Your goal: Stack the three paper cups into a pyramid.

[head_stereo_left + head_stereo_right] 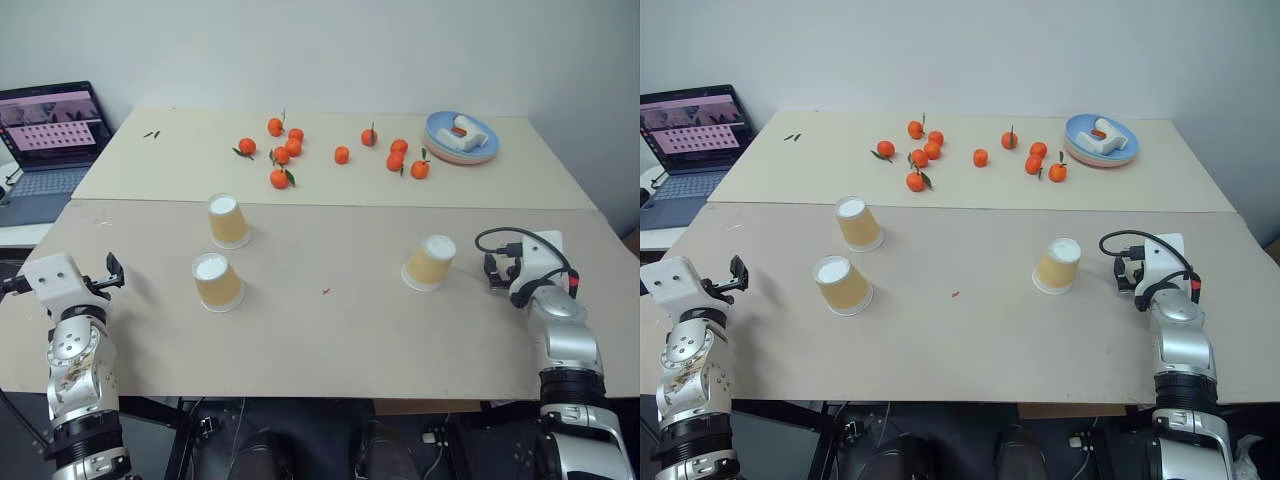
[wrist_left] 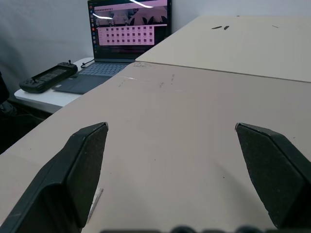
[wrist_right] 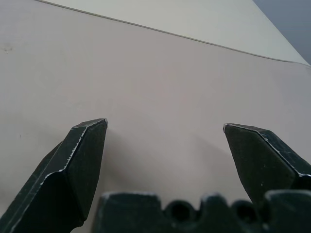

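Three yellow-tan paper cups point(image 1: 228, 221) upside down (white bases up), unstacked, both tools point(image 2: 170, 128) point(image 3: 165, 125) spread wide, empty

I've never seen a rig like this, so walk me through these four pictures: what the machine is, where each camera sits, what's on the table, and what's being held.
It is a humanoid robot with two arms. Two pictures come from its head, looking down; the other two from cameras on each wrist, looking past that gripper's black fingers. The left gripper and right gripper are both open and hold nothing. On the table stand three upside-down paper cups, apart and unstacked. Farther back lie tangerines and a stack of plates. A laptop sits off to the robot's left.
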Motion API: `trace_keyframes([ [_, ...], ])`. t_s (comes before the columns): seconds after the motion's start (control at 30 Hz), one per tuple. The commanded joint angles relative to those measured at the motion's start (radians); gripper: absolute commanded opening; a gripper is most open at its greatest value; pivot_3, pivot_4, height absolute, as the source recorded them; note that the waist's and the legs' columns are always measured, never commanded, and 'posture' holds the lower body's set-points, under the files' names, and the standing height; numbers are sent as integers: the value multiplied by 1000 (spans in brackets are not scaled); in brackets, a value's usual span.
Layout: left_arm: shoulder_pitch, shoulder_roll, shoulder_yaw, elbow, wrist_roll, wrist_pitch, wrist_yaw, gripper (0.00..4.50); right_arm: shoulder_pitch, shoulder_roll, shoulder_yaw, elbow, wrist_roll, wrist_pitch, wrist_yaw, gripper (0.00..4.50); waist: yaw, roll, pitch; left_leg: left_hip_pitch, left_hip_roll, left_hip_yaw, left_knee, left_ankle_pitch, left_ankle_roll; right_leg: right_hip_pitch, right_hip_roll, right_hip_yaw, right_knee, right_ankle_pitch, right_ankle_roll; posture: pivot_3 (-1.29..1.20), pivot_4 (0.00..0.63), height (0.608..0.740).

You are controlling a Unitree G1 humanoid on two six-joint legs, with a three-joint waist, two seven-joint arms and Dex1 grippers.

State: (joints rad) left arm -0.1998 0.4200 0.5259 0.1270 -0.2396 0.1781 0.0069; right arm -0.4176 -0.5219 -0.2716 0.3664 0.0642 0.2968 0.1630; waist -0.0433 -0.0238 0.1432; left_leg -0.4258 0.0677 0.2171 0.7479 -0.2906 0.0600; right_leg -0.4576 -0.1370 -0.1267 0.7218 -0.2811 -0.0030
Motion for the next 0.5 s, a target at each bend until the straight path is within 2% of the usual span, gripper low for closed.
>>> trace_keyframes([
  [0.03,-21,4,-10,-10,-6,-23,-20,4500,-29,-56,-64,-44,9,-7,-30,4458,0,0,0,0,0,0,0,0,0,0,0,0,0,0,0,0,150,686],
  [0.1,-25,8,-20,0,-13,-19,-45,4500,-83,-112,-128,-70,27,16,-53,4458,4,0,0,0,-1,1,0,0,0,-1,-1,0,1,0,0,0,150,686],
  [0.17,-21,11,-17,-1,-25,-16,-69,4500,-149,-141,-147,-117,78,51,-16,4458,4,1,0,0,-2,1,0,0,0,-1,-2,1,2,0,0,0,150,686],
  [0.33,6,32,-14,-26,-59,-3,-145,4500,-372,-151,-128,-421,471,315,265,4458,-18,1,0,2,3,1,0,0,0,-1,2,3,4,-1,-2,0,150,686],
  [0.4,11,40,-15,-38,-73,6,-175,4500,-428,-164,-99,-549,645,430,369,4458,-20,1,0,2,4,1,0,0,-1,-2,3,3,4,-2,-3,0,150,686],
  [0.5,46,72,-67,-147,-170,64,-354,4500,-411,-209,50,-766,830,574,554,4458,-9,0,0,2,6,0,0,0,-1,-1,4,1,3,-2,-4,0,150,686],
])
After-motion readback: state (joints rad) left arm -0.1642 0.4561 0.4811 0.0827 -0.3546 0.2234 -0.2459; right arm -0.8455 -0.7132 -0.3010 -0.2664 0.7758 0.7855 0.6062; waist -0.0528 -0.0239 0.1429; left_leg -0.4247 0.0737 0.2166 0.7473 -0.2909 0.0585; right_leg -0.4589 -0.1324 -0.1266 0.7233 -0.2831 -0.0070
